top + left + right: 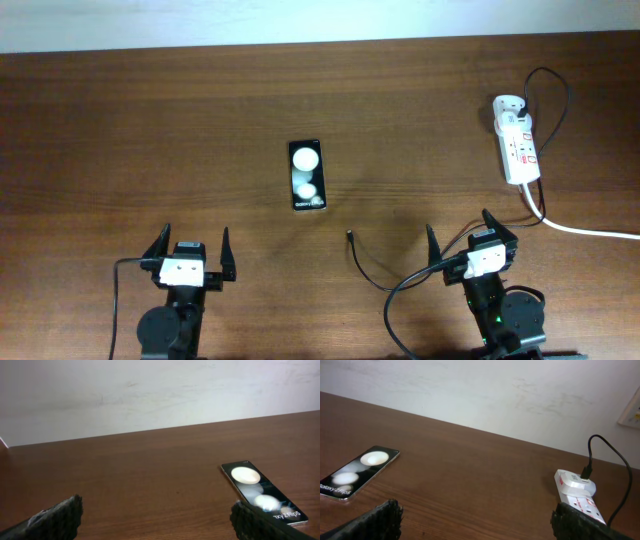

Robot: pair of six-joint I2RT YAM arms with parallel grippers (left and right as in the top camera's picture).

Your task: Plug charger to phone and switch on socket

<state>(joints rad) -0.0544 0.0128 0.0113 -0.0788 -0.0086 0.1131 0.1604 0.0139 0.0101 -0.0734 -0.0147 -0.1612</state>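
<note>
The black phone [306, 174] lies flat mid-table, its screen reflecting two white spots; it also shows in the left wrist view [262, 493] and the right wrist view [357, 473]. The thin black charger cable [366, 262] lies on the table, its plug tip [348, 236] pointing toward the phone. The white socket strip [517, 143] lies at the far right with a white plug at its far end; it also shows in the right wrist view [577, 494]. My left gripper [190, 254] and right gripper [470, 238] are both open and empty, near the front edge.
A thick white cord [590, 232] runs from the socket off the right edge. A black cable [555, 90] loops up from the socket's plug. Black arm cables [395, 310] trail beside the right arm base.
</note>
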